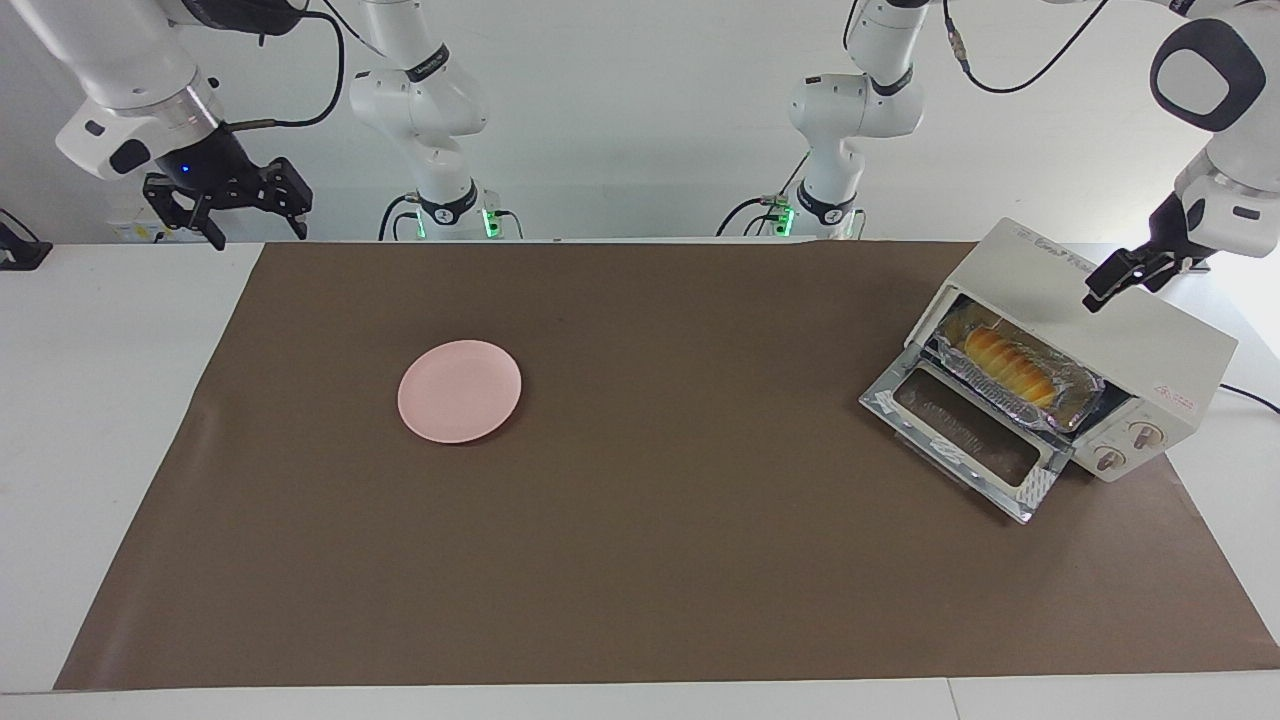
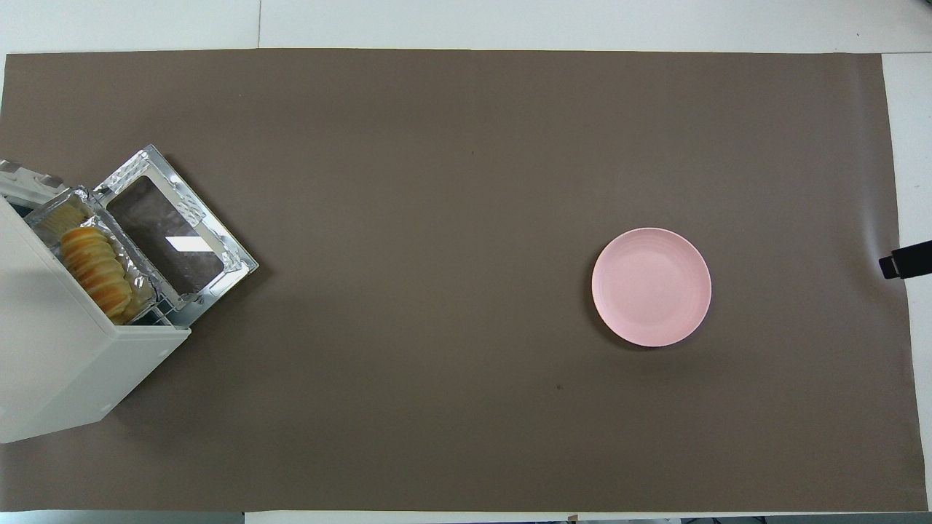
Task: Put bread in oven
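The golden ridged bread lies in a crinkled foil tray on the rack inside the cream-white oven at the left arm's end of the table. The oven's glass door hangs open, flat toward the table's middle. The bread and the oven also show in the overhead view. My left gripper is raised over the oven's top, apart from the bread and holding nothing. My right gripper is open and empty, waiting high over the right arm's end of the table; only its tip shows in the overhead view.
A round pink plate lies bare on the brown mat, toward the right arm's end; it also shows in the overhead view. The oven's two knobs face the table's middle.
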